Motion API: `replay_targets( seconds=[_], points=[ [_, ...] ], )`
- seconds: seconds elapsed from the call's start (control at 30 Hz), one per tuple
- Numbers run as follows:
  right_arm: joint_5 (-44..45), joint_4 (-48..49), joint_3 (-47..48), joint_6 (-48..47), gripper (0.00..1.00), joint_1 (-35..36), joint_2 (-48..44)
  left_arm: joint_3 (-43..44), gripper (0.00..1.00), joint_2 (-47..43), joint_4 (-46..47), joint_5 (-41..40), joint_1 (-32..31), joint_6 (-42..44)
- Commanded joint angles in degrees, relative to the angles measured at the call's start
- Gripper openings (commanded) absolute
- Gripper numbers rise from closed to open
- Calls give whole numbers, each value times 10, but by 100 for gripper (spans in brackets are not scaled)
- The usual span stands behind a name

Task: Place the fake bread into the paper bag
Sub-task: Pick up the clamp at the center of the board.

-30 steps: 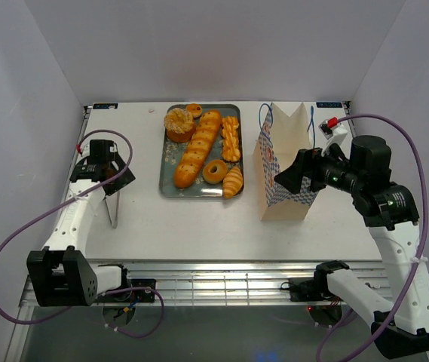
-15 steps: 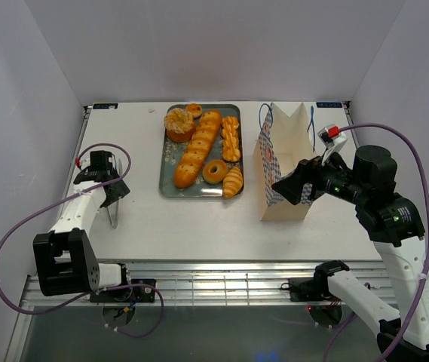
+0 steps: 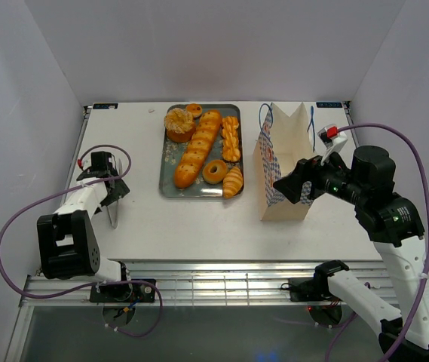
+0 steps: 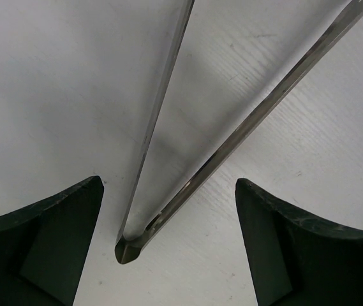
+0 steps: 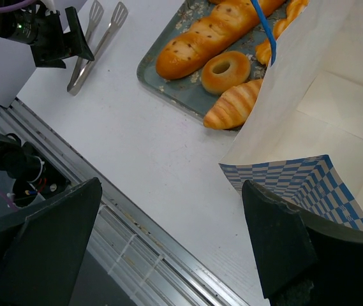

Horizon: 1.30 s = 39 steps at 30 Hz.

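**Left claw astride the tongs, right claw at the bag**

My left claw [image 4: 168, 185] is spread wide and grips nothing. Its fingers straddle the hinged end of the metal tongs [image 4: 136, 242], which lie flat on the table [image 4: 53, 76] at the left. I judge this placing lets me close on the tongs and lift the glossy pastries with them instead of pinching them bare.

My right claw [image 5: 171, 185] is also fully apart and empty. It sits at the near right side of the paper bag [image 5: 283, 95], looking into its open mouth. I cannot tell whether it touches the paper. I take it as ready to steady so light a bag.

The bag stands upright just right of the tray [image 5: 181, 86]. All the fake bread [image 3: 199, 147] I can see lies on that tray, with the baguette [image 5: 210, 35], ring donut [image 5: 226, 71] and croissant [image 5: 232, 108] near the bag. I see none inside the bag.
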Motion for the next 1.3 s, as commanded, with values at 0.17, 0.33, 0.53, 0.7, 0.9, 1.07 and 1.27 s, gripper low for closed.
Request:
replay_targets(
  seconds=[0.17,0.33,0.53,0.7,0.9,1.07,1.27],
  points=[
    [10,16,8,-12,96,8,-2,-3,91,12,69,10,3,12],
    [15,14,10,-14,96,9,-3,-1,89,45,79,1,3,16],
    [19,11,14,-14,96,8,-7,-3,87,57,87,-9,3,26],
    [23,7,19,-14,96,8,-10,-3,84,68,95,-24,3,32],
    [26,1,28,-14,96,8,-13,-1,79,94,103,-26,4,40],
    [29,0,27,-15,95,8,-15,-10,79,93,116,-20,3,47],
    [31,3,23,-16,95,8,-19,-16,79,99,126,-12,3,50]
  ],
)
